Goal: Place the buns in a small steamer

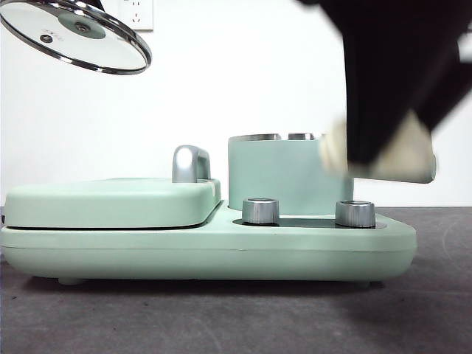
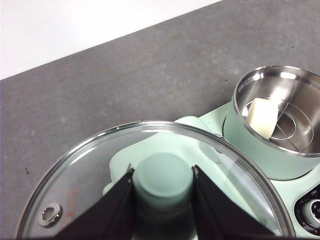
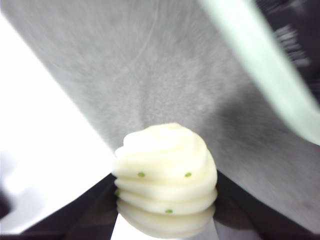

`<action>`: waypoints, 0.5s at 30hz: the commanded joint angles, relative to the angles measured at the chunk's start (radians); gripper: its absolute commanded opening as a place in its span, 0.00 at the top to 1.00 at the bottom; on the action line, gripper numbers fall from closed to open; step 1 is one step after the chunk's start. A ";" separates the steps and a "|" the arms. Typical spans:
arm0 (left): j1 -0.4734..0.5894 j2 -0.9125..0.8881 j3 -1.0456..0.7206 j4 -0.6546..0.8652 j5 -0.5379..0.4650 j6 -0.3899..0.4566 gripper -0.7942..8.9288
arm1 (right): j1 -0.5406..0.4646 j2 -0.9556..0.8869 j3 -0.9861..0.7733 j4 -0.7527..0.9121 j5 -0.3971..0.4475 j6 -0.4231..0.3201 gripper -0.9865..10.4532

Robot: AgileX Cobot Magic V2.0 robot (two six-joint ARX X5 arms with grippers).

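The left pincer [image 2: 162, 175] is gripping the knob of the glass lid [image 2: 80, 180], holding it aloft. The right pincer [image 3: 165, 220] is clamping the swirl bun [image 3: 165, 175] beside the small steamer [image 1: 276, 173], where the smooth bun [image 2: 262, 116] is lying.

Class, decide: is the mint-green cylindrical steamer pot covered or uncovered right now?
Uncovered. The left gripper holds the glass lid by its knob, away from the mint-green steamer pot, whose steel interior shows one smooth white bun.
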 commanded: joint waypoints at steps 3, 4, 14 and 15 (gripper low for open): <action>-0.002 0.007 0.017 0.027 -0.001 0.010 0.90 | -0.080 0.012 0.252 -0.089 0.001 -0.004 0.70; -0.002 0.007 0.017 0.027 -0.001 0.010 0.90 | -0.108 0.017 0.292 -0.089 0.001 -0.016 0.70; -0.002 0.007 0.017 0.027 -0.001 0.006 0.90 | -0.385 0.241 0.607 -0.089 -0.002 -0.143 0.70; -0.002 0.007 0.017 0.027 -0.001 0.006 0.90 | -0.398 0.267 0.628 -0.088 -0.002 -0.151 0.70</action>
